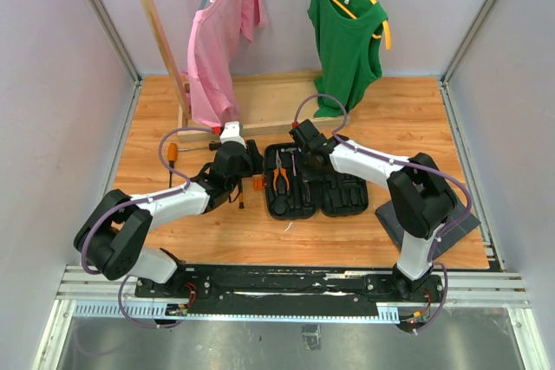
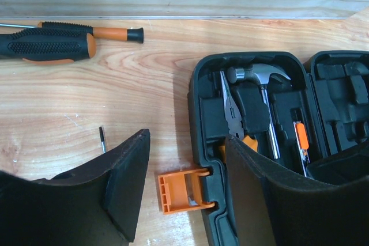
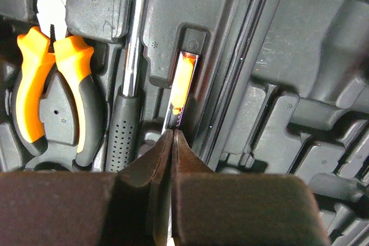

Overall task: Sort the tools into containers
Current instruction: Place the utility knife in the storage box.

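Hovering over tool case (image 1: 347,201), right pincer (image 3: 173,133) closed, left pincer (image 2: 185,137) wide near orange latch (image 2: 179,191), screwdrivers (image 2: 46,44) loose outside

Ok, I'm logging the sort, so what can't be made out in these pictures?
Left wrist: black-and-orange-handled screwdriver, cut off by the left edge; black plastic clamshell tool case, near end hidden by the left gripper.
Right wrist: small orange tool, lower end behind the shut right gripper.
Top: slot contents too small.
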### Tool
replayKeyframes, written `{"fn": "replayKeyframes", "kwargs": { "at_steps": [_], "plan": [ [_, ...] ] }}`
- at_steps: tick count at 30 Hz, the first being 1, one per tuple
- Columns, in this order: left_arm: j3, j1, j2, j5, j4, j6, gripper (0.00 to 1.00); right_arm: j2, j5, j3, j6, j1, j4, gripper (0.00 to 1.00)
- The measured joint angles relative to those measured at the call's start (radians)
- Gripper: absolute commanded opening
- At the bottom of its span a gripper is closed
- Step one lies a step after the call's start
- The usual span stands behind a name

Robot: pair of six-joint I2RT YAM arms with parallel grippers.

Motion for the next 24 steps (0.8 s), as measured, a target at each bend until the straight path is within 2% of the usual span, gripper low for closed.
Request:
{"fn": "replayKeyframes", "kwargs": {
  "at_steps": [5,14,22,24],
  "plan": [
    [0.006,0.000,0.002,0.000,0.000,0.000,0.59,-0.002,0.013,0.000,0.000,0.000,0.000,0.05],
    [0.008,0.000,0.002,0.000,-0.001,0.000,0.59,-0.078,0.017,-0.021,-0.021,0.002,0.030,0.21],
    [0.008,0.000,0.001,-0.016,-0.014,0.001,0.59,-0.255,0.017,-0.098,-0.037,0.002,0.138,0.41],
    [0.008,0.000,-0.001,-0.020,-0.023,0.003,0.59,-0.303,0.024,-0.137,-0.045,0.002,0.159,0.49]
  ]
}}
